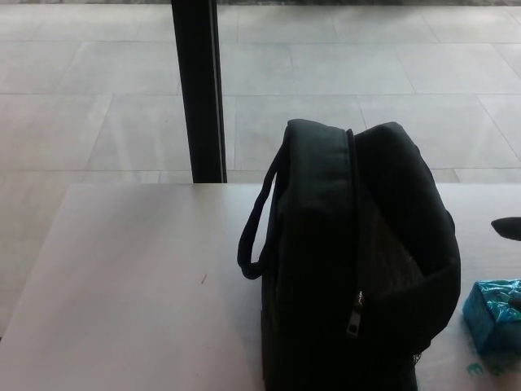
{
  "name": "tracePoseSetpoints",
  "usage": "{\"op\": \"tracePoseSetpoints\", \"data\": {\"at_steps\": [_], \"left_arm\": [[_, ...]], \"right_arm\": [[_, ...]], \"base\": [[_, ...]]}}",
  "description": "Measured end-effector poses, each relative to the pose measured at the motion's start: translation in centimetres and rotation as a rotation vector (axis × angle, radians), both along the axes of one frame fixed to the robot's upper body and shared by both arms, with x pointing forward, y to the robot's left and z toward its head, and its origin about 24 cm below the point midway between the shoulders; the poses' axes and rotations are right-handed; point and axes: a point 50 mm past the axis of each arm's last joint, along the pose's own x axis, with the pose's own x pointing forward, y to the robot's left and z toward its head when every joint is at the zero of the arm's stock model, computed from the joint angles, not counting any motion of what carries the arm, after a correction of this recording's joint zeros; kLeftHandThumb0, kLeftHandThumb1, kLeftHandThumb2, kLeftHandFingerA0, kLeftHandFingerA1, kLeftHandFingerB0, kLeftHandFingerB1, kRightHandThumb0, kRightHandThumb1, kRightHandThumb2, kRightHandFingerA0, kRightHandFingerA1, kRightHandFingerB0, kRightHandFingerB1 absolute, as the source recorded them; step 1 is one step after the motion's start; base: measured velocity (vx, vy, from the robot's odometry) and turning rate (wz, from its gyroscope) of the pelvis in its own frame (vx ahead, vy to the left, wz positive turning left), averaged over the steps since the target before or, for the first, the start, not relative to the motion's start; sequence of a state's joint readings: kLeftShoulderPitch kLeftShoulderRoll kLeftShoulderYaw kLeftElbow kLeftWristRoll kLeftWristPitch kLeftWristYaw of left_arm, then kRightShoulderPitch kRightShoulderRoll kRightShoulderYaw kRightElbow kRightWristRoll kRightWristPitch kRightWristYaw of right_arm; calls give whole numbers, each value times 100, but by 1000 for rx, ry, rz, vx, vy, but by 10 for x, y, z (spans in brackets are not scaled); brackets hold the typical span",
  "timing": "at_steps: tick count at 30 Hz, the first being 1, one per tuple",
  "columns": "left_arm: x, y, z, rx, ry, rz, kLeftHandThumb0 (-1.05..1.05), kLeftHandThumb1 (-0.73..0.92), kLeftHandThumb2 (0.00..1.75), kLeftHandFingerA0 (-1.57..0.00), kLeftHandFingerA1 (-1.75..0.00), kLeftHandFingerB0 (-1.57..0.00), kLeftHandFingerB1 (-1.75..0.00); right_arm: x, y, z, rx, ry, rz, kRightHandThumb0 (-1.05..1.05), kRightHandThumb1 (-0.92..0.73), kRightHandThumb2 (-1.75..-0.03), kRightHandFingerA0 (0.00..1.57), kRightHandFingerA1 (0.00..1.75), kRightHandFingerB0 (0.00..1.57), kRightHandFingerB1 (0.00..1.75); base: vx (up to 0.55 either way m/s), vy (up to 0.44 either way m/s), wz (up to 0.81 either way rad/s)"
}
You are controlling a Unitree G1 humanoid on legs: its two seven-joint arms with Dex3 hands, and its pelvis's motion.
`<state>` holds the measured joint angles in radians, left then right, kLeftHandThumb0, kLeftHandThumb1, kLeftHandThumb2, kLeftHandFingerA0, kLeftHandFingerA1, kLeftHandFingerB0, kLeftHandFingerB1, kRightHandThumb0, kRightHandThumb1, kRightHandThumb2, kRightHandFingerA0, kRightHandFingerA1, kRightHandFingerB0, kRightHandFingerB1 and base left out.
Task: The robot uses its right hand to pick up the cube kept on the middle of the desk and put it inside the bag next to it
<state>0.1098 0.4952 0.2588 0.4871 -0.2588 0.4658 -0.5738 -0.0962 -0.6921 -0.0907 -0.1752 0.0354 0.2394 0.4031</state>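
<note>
A black bag (358, 269) stands upright on the pale desk (138, 285), its zip running down the middle and a carry handle on its left side. A shiny teal cube (493, 314) rests on the desk just right of the bag, partly cut off by the picture's right edge. A small black tip of my right hand (508, 227) pokes in at the right edge, above the cube and apart from it; too little shows to tell how its fingers stand. My left hand is out of the picture.
A black vertical post (198, 90) rises behind the desk's far edge. Beyond it lies a pale tiled floor (342, 73). Small green marks (488, 369) sit on the desk in front of the cube.
</note>
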Motion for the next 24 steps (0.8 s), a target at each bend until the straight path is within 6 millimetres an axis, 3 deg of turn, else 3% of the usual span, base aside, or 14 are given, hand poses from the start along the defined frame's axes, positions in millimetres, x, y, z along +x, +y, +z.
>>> {"op": "tracePoseSetpoints", "data": {"at_steps": [1, 2, 3, 4, 8, 9, 12, 13, 14, 16, 19, 20, 21, 24], "left_arm": [[0, 0, 0, 0, 0, 1, -57, 69, 60, -22, -52, -24, -42], [0, 0, 0, 0, 1, 0, -57, 69, 60, -22, -51, -25, -41], [0, 0, 0, 1, 2, -1, -57, 69, 60, -21, -50, -24, -41], [0, 0, 0, 1, 2, -2, -56, 69, 60, -20, -51, -23, -41], [0, 1, 1, 1, 3, -7, -56, 69, 60, -21, -50, -23, -40], [0, 1, 1, 1, 4, -8, -57, 69, 60, -22, -51, -23, -40], [0, 1, 1, 3, 4, -12, -56, 70, 60, -22, -50, -23, -40], [0, 1, 1, 5, 5, -13, -56, 70, 60, -21, -49, -23, -40], [0, 1, 2, 6, 5, -15, -57, 70, 60, -21, -49, -22, -40], [0, 1, 2, 7, 7, -18, -57, 68, 60, -22, -49, -25, -41], [1, 1, 2, 8, 7, -18, -57, 69, 60, -22, -49, -25, -41], [1, 1, 2, 8, 7, -20, -57, 69, 60, -22, -49, -26, -41], [1, 1, 2, 8, 7, -20, -57, 68, 60, -22, -50, -26, -41], [1, 1, 2, 9, 8, -21, -58, 70, 61, -21, -49, -23, -40]], "right_arm": [[2, 0, 0, -16, 4, 4, -63, -48, -82, 21, 50, 13, 41], [4, 0, 2, -45, 7, 10, -58, -63, -59, 27, 41, 21, 28], [6, 0, 3, -62, 8, 15, -63, -48, -82, 19, 50, 12, 41], [8, 0, 4, -73, 9, 19, -65, -49, -82, 19, 49, 12, 40], [21, -1, 11, -131, 2, 31, -64, -48, -81, 20, 51, 14, 41], [23, -1, 13, -137, -1, 29, -59, -63, -60, 24, 43, 21, 28], [31, -1, 14, -172, 2, 30, -64, -62, -60, 15, 39, 19, 27], [33, -1, 12, -183, 11, 32, -37, -36, -95, 3, 53, 0, 48], [34, -1, 11, -196, 22, 35, -75, -47, -85, 4, 32, 9, 33], [37, 1, 8, -236, 51, 49, -89, -53, -87, 0, 3, 7, 18], [38, 5, 1, -308, 93, 76, -85, -49, -87, 0, 9, 10, 14], [38, 6, -2, -336, 110, 87, -93, -54, -87, 0, 0, 17, 3], [38, 7, -4, -353, 122, 94, -88, -49, -87, 0, 8, 2, 5], [37, 11, -14, -402, 169, 119, -89, -51, -87, 0, 6, 8, 0]], "base": [[0, 0, 0], [0, 0, 0], [0, 0, 0], [0, 0, 0], [0, 0, 0], [0, 0, 0], [0, 0, 0], [0, 0, 0], [0, 0, 0], [0, 0, 0], [0, 0, 0], [0, 0, 0], [0, 0, 0], [0, 0, 0]]}}
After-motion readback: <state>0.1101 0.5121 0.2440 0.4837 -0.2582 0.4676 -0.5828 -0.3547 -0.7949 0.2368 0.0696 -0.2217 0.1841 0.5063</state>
